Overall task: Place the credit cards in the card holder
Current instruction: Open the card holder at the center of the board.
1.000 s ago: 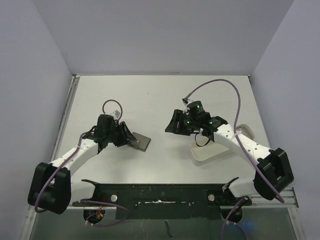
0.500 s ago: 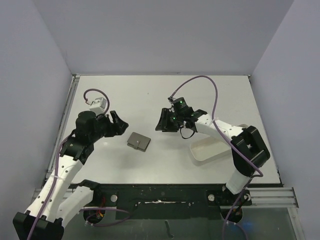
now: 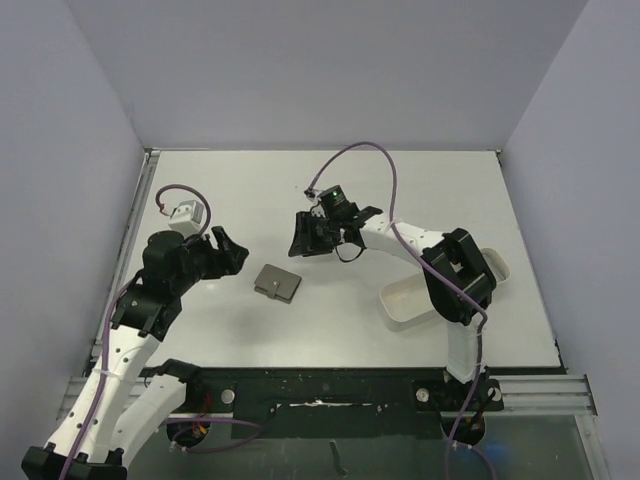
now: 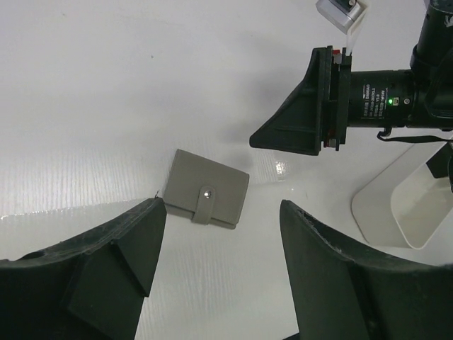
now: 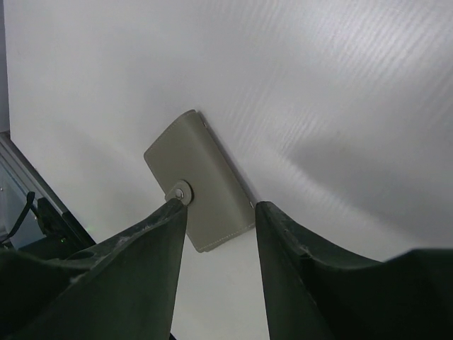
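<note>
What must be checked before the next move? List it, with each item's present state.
1. The card holder lies flat on the table, clear of both arms: ok.
2. Holder open to take cards: not ok; it is folded shut, clasp tab over the front.
3. The left gripper open and empty: ok.
4. The right gripper empty: ok; nothing between its jaws.
5. The credit cards located: cannot tell; none shows in any view.

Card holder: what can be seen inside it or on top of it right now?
The card holder lies folded shut on the table, clasp tab fastened, with nothing on top. Its inside is covered by the closed flap, so its contents cannot be seen.
</note>
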`<action>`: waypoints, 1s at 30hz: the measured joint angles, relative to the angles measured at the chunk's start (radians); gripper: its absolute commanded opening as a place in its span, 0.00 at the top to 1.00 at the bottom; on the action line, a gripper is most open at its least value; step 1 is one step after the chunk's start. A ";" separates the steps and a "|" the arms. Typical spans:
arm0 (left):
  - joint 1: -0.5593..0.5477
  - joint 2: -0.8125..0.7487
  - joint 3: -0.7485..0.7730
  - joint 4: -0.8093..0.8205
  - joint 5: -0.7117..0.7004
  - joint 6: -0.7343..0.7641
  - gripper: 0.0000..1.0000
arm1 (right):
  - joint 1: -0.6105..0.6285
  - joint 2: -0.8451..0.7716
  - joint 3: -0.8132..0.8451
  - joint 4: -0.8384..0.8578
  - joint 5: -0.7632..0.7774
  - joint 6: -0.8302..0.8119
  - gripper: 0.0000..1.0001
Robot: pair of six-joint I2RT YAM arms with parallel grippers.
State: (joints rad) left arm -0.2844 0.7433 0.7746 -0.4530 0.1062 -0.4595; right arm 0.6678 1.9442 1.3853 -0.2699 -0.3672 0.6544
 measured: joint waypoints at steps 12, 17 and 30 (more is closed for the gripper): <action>0.005 -0.030 -0.061 -0.024 -0.005 -0.061 0.37 | 0.068 0.163 0.084 -0.040 -0.057 -0.100 0.52; 0.005 -0.028 -0.064 -0.024 0.000 -0.087 0.39 | 0.081 0.171 0.080 -0.035 -0.072 -0.130 0.53; 0.005 0.024 -0.159 -0.014 0.037 -0.218 0.48 | 0.081 0.117 -0.058 0.061 -0.087 -0.128 1.00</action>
State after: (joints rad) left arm -0.2798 0.7673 0.6151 -0.4667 0.1432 -0.6777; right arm 0.7486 2.0609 1.3277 -0.2089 -0.4545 0.5262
